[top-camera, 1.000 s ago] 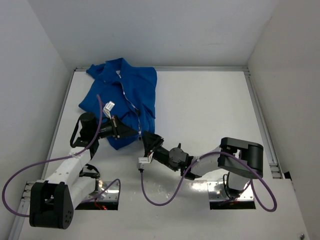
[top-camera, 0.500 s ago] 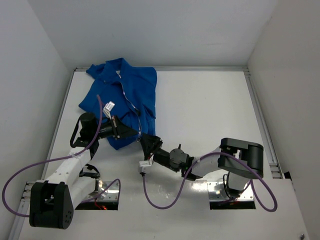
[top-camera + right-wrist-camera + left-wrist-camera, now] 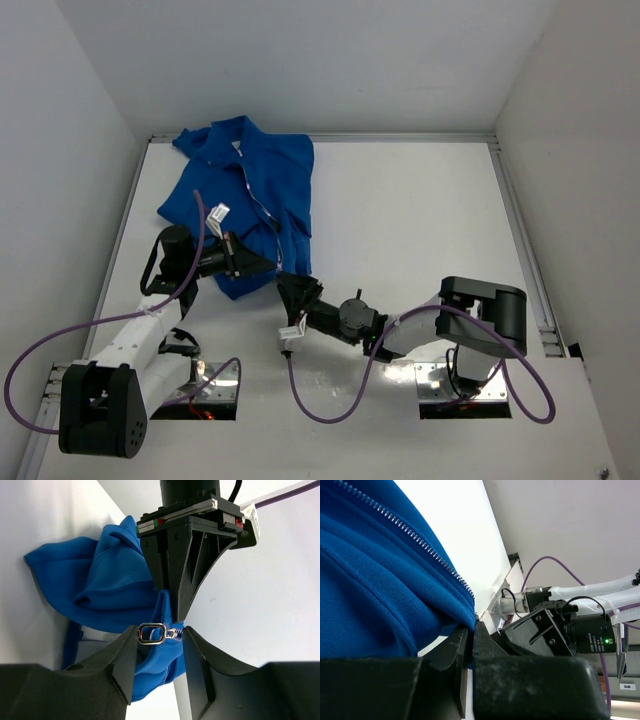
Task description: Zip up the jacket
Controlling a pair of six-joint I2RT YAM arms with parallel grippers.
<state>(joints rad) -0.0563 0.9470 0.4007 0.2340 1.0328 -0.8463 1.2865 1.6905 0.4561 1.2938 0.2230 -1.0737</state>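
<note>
The jacket (image 3: 250, 190) lies on a white table (image 3: 420, 220) between white walls (image 3: 300, 60).

— Plain sort of place, isn't it?
— A matte white table (image 3: 420, 230), boxed in by a bare white back wall (image 3: 320, 60), with a side wall on the left (image 3: 50, 150) and on the right (image 3: 585, 150).
— Any trim?
— A thin metal rail (image 3: 400, 137) runs along the table's far edge. The light is soft and even.

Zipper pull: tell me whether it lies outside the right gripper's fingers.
No, the zipper pull sits between the right gripper's two fingers, on the jacket's edge.
</note>
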